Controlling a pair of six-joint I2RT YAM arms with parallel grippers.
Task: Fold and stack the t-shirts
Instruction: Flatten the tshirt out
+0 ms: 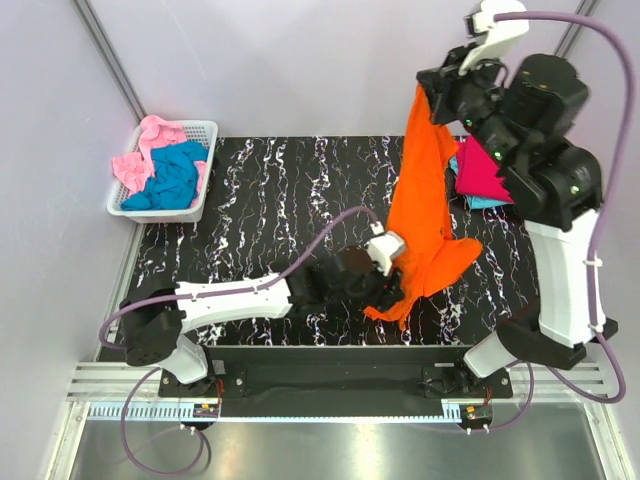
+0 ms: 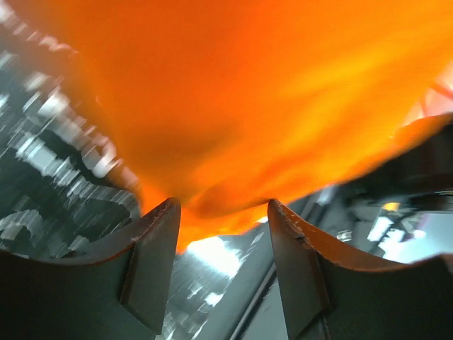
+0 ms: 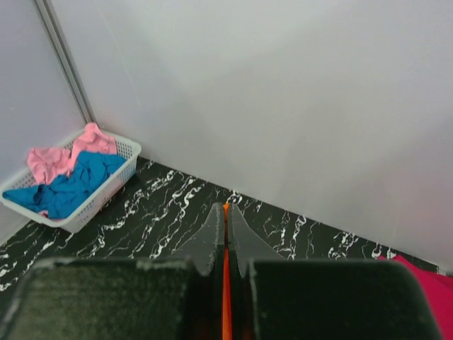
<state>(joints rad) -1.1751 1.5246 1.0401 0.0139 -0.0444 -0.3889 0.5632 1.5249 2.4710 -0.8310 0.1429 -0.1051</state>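
The surface (image 1: 260, 200), black and marbled, fills the middle of the overhead view. The orange t-shirt (image 1: 425, 200) hangs from upper right to lower centre, its hem hanging clear of the surface. The basket (image 1: 125, 210), upper left, holds a pink shirt (image 1: 150, 135) and a blue shirt (image 1: 175, 175). A crimson folded shirt (image 1: 478, 175) lies at right. The right hand (image 1: 432, 92) pinches the orange t-shirt's top. The left hand (image 1: 390, 272) stands spread at its lower edge. Step judged: opening the garment out for folding. The next move calls for the left hand to close on the hem.

Left arm lies low, stretched out toward the right, wrist level; the left gripper (image 2: 223, 207) has its fingers parted. Right arm stands tall, elbow bent, wrist lifted high; the right gripper (image 3: 226, 209) is pinched closed on the orange t-shirt (image 1: 425, 190).
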